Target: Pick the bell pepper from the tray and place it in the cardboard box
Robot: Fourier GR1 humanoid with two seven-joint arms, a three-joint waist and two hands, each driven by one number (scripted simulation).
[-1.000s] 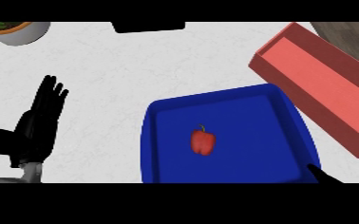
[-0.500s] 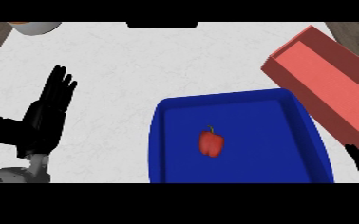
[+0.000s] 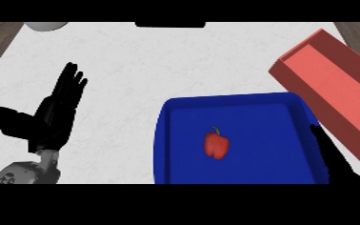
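A small red bell pepper (image 3: 216,145) with a dark stem lies near the middle of the blue tray (image 3: 184,124), which fills the lower right of the head view. The reddish cardboard box (image 3: 327,86) stands open at the right edge, just beyond the tray's far right corner. My left hand (image 3: 55,112) rests open at the left, fingers straight and pointing up, well apart from the tray. Of my right hand (image 3: 327,155) only straight black fingers show at the lower right, over the tray's right rim and clear of the pepper.
A black object (image 3: 171,24) sits at the counter's far edge, and a grey round thing (image 3: 45,25) shows at the far left corner. Bare white counter (image 3: 141,62) lies between my left hand and the tray.
The whole scene has slid rightward and tilted clockwise in view. My right hand's fingers have risen higher along the tray's right rim. The pepper stays in the tray.
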